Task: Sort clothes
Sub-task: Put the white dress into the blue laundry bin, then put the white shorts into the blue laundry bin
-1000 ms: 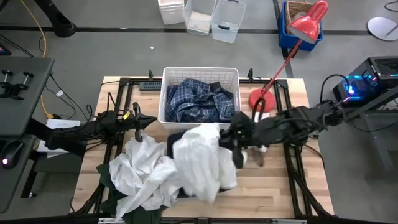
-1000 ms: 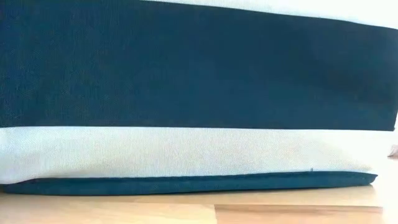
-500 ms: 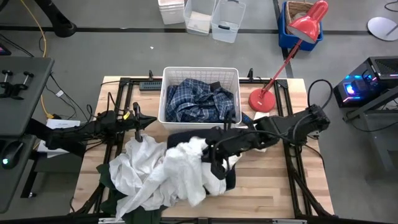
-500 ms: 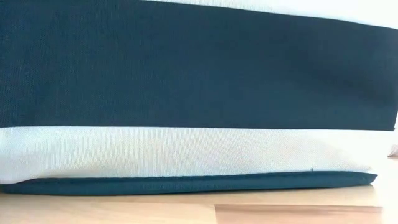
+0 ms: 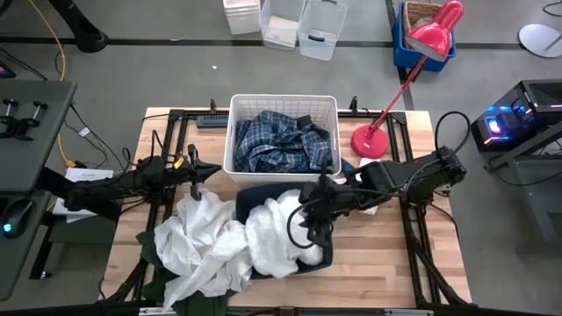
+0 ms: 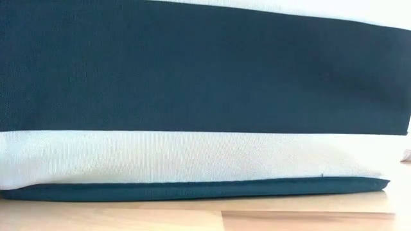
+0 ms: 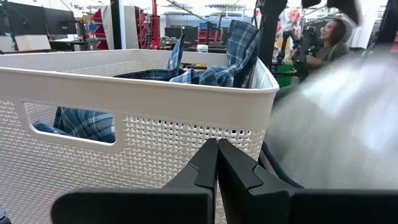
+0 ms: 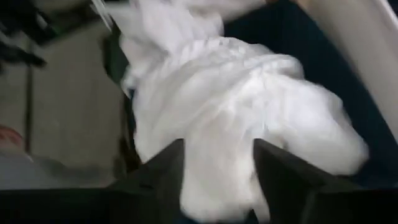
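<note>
You see the blue-and-white plaid shirt (image 5: 283,143) crumpled inside the white basket, one fold standing above the rim in the left wrist view (image 7: 239,46). A large white garment (image 5: 277,233) lies bunched in the navy bin, spilling over its left edge onto a second white garment (image 5: 198,241) spread in loose folds on the table. A dark green garment (image 5: 151,256) peeks out beneath that pile at the table's front-left.

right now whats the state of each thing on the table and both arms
white garment: bunched in the navy bin, spilling over its side
plaid shirt: crumpled in the white basket
right gripper: fingers open, over the white garment
left gripper: fingers shut, empty, beside the basket
red lamp: upright
</note>
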